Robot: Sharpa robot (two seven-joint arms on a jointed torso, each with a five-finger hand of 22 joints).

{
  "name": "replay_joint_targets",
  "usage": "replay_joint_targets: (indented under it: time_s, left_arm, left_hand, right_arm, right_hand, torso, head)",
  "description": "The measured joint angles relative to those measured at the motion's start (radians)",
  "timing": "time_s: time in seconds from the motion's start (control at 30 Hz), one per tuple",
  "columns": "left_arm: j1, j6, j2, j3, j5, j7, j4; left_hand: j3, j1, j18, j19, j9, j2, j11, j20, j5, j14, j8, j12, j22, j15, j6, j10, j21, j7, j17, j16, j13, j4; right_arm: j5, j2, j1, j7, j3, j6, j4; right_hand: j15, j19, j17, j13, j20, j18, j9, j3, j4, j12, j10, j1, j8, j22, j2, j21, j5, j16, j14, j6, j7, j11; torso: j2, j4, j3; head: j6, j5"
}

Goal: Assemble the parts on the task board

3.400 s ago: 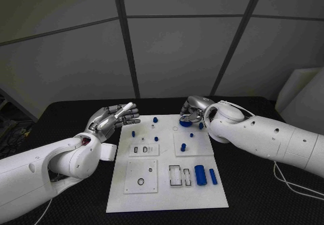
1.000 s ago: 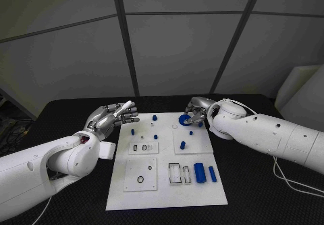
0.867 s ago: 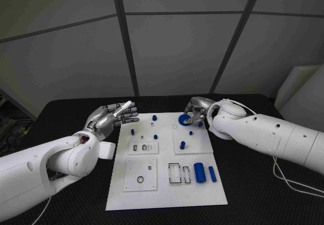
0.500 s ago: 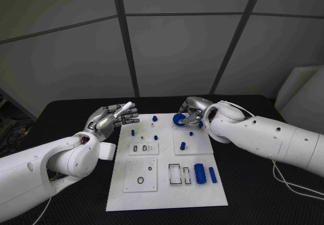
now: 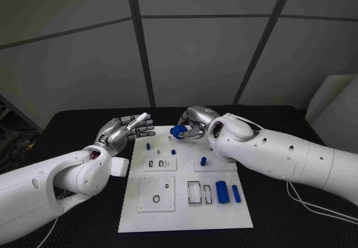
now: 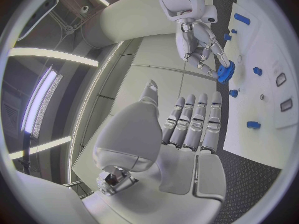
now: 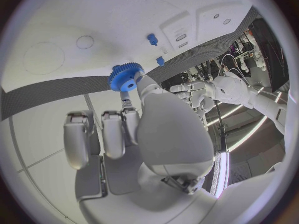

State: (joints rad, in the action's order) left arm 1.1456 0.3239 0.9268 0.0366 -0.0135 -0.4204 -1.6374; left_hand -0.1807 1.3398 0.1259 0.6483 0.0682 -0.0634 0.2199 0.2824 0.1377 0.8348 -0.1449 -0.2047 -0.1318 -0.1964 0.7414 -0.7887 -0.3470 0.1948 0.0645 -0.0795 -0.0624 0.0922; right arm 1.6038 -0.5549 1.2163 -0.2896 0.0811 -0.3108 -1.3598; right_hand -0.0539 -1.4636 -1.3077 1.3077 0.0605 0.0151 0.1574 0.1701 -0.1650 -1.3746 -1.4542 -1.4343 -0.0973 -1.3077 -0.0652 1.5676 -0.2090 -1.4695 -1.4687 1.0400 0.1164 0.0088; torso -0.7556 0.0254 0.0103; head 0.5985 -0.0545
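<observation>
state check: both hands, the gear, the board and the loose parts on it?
Right silver hand: pinches the blue toothed gear, held above the board's far end.
Left silver hand: holds nothing, fingers apart, beside the board's far left corner.
White task board: flat on the black table.
Large blue cylinder: lying on the board.
Slim blue bar: lying beside the cylinder.

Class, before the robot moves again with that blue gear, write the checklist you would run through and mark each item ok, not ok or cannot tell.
1. Blue gear held in the right robot hand: ok.
2. Gear is over the far end of the task board: ok.
3. Gear lined up with its peg: cannot tell.
4. Left robot hand holds nothing, fingers apart: ok.
5. Left robot hand is off the board's left edge, out of the gear's way: ok.
6. Large blue cylinder lies apart from the working end: ok.
</observation>
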Motion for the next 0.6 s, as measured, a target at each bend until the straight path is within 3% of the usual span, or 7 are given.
replay_joint_targets:
  time_s: [0.07, 0.17, 0.33, 0.6]
  left_arm:
    - [0.0, 0.0, 0.001, 0.0, 0.0, 0.0, 0.0]
    - [0.0, 0.0, 0.002, 0.0, 0.0, 0.0, 0.0]
    - [0.0, 0.0, 0.002, 0.0, 0.0, 0.0, 0.001]
    - [0.0, 0.0, 0.002, 0.0, 0.0, 0.0, 0.001]
  left_hand:
    - [0.0, 0.0, 0.0, 0.0, 0.0, 0.0, 0.0, 0.0, 0.0, -0.004, 0.004, 0.0, 0.001, 0.004, 0.0, 0.0, 0.0, 0.0, 0.0, 0.0, 0.0, 0.0]
    - [0.0, 0.0, 0.0, 0.0, 0.0, 0.0, 0.0, 0.0, 0.0, -0.004, 0.004, 0.0, 0.001, 0.004, 0.0, 0.0, 0.0, 0.0, 0.0, 0.0, 0.0, 0.0]
    - [0.0, 0.0, 0.0, 0.0, 0.0, 0.0, 0.0, 0.0, 0.0, -0.004, 0.004, 0.0, 0.001, 0.004, 0.0, 0.0, 0.0, 0.0, 0.0, 0.0, 0.0, 0.0]
    - [0.0, 0.0, 0.0, 0.0, 0.0, 0.0, 0.0, 0.0, 0.0, -0.004, 0.004, 0.0, 0.001, 0.004, 0.0, 0.0, 0.0, 0.0, 0.0, 0.0, 0.0, 0.0]
  right_arm:
    - [0.012, 0.017, 0.0, -0.004, -0.013, -0.003, 0.007]
    - [0.025, 0.04, -0.002, -0.008, -0.023, -0.006, 0.022]
    - [0.042, 0.073, -0.002, -0.014, -0.036, -0.007, 0.047]
    - [0.062, 0.107, -0.002, -0.021, -0.046, -0.002, 0.089]
  right_hand:
    - [0.0, 0.0, 0.0, 0.0, 0.0, 0.0, 0.0, 0.0, 0.0, 0.0, 0.0, 0.0, 0.0, 0.0, 0.0, 0.0, 0.0, 0.0, 0.0, 0.0, 0.0, 0.0]
    - [0.0, 0.0, 0.0, 0.0, 0.0, 0.0, 0.0, 0.0, 0.0, 0.0, 0.0, 0.0, 0.0, 0.0, 0.0, 0.0, 0.0, 0.0, 0.0, 0.0, 0.0, 0.0]
    - [0.0, 0.0, 0.0, 0.0, 0.0, 0.0, 0.0, 0.0, 0.005, 0.0, 0.0, 0.0, 0.0, 0.0, 0.0, 0.0, -0.005, 0.0, 0.0, 0.0, 0.0, 0.0]
    - [0.0, 0.0, 0.0, 0.0, 0.0, 0.0, 0.0, 0.0, 0.005, 0.0, 0.0, 0.0, 0.001, 0.0, 0.0, 0.0, -0.006, 0.0, 0.0, 0.0, 0.0, 0.0]
  torso:
    - [0.0, 0.0, 0.0]
    - [0.0, -0.0004, 0.0]
    - [0.0, -0.0005, -0.0001]
    - [0.0, -0.0005, -0.0005]
  head:
    - [0.0, 0.002]
    - [0.002, 0.003]
    - [0.002, 0.006]
    - [0.002, 0.009]
